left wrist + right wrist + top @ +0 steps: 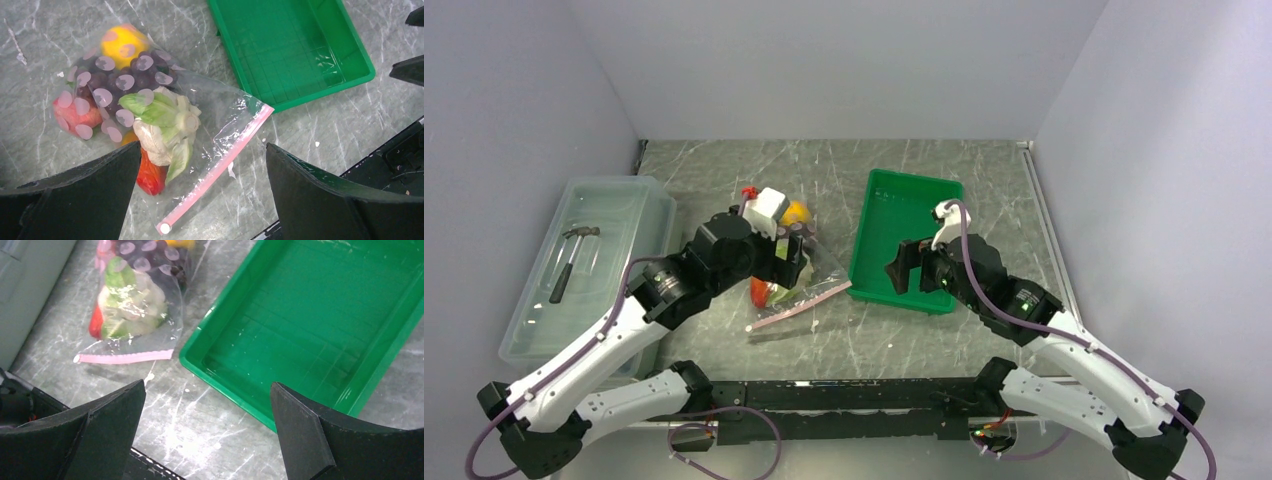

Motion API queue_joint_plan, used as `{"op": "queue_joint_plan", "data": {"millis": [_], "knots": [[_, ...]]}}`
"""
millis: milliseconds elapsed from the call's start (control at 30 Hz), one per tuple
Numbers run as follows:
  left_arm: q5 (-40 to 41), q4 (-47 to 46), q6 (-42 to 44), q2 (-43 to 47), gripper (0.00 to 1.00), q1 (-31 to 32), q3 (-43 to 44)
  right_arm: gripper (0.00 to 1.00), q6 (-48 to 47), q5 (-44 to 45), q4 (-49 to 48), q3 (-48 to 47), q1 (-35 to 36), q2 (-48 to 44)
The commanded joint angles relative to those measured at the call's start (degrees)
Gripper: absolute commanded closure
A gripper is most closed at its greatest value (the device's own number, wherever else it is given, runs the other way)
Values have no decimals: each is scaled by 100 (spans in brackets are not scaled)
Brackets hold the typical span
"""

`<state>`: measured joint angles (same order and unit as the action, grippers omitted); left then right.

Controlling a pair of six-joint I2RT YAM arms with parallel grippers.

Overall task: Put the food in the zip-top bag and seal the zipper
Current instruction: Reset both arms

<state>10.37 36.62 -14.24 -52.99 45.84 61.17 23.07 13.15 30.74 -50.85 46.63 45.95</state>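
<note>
marbled table [924, 330], left gripper [202, 150] and right gripper [207, 390] open, left arm [714, 262] half-hiding zip-top bag [822, 288].

The zip-top bag [814, 282] lies on the desk [844, 165] mid-frame in the top view, the food [160, 115] inside it, the zipper [796, 308] at its lower end. The tray [904, 215] sits just right of it. The bin [629, 200] stands far left, a hammer [571, 262] on its lid.

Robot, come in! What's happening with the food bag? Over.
Left gripper open, right gripper open, both empty. Food inside zip-top bag, zipper looks shut. Green tray beside it, nothing blocking.
</note>
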Motion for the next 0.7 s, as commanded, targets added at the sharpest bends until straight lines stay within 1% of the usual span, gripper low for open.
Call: {"op": "queue_joint_plan", "data": {"millis": [0, 200, 567, 667], "knots": [[12, -260, 67, 62, 0, 12, -39, 0, 366, 405, -156, 307, -4, -308], [-110, -401, 29, -79, 0, 12, -111, 0, 448, 661, -11, 361, -5, -333], [-134, -486, -39, -118, 0, 12, -179, 0, 388, 629, -80, 535, -5, -544], [-161, -513, -59, -85, 0, 12, -223, 0, 249, 360, -125, 529, -5, -635]]}}
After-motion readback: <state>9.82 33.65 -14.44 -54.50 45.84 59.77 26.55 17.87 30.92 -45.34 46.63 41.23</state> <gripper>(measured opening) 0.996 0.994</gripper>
